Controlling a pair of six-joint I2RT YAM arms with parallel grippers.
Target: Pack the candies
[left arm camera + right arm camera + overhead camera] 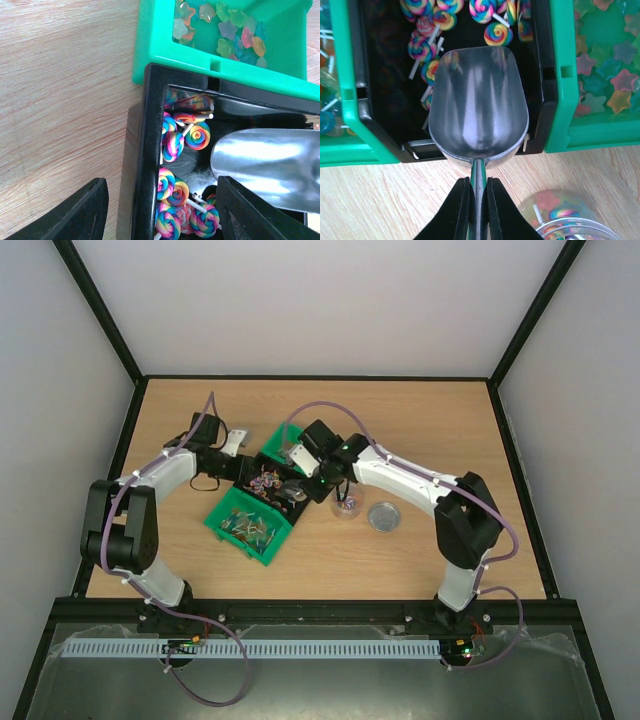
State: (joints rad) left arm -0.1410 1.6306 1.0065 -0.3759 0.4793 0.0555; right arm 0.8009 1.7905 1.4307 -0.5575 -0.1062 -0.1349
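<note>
The candies are small rainbow swirl lollipops (pixel 192 135) (pixel 497 34) lying in a black bin (pixel 151 150) (pixel 543 75) (pixel 250 472). My right gripper (pixel 478 200) (pixel 318 475) is shut on the thin handle of a metal scoop (pixel 477 100) (pixel 270 160). The scoop's bowl is empty and hangs over the near end of the black bin. My left gripper (pixel 162 210) (pixel 240 455) is open and straddles the bin's side wall, one finger (pixel 85 210) outside over the table and the other inside, neither touching the wall.
A green bin (pixel 210 60) (pixel 562 100) of star-shaped sweets sits on one side of the black bin and another green bin (pixel 262 550) (pixel 340 100) on the other. A clear jar (pixel 570 220) (pixel 345 506) holding some sweets stands by the scoop's handle, a round silver lid (pixel 384 517) beside it.
</note>
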